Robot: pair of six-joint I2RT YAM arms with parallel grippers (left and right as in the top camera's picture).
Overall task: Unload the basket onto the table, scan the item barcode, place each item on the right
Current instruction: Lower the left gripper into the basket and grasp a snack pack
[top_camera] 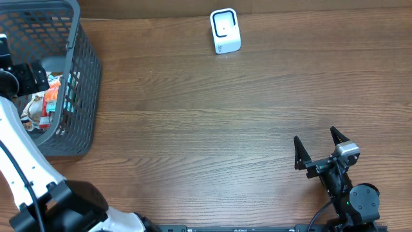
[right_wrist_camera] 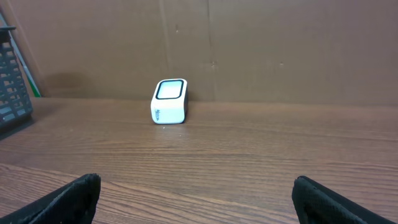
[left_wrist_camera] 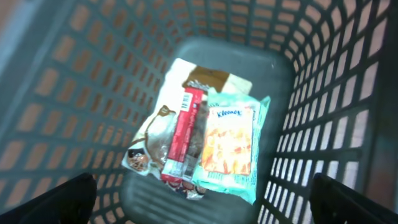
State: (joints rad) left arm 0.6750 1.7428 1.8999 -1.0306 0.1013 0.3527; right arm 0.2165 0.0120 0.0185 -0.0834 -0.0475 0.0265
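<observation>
The left claw (left_wrist_camera: 202,200) is hanging, jaws wide apart, over a tissue pack (left_wrist_camera: 230,146) and red bar (left_wrist_camera: 183,134) lying in the gray basket (top_camera: 84,71) at upper left. The right claw (top_camera: 317,138), also spread, is sitting at lower right over the brown wooden desk (top_camera: 206,129). The white scanner (top_camera: 224,30) is standing at top centre.

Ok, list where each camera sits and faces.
Overhead: above the table, facing straight down; left arm, right gripper show.
Left wrist: over the basket, looking down at packets inside; left gripper fingers in bottom corners.
Right wrist: low over table, facing the scanner; own fingers in corners.
Shared: overhead and right wrist both show the scanner.
</observation>
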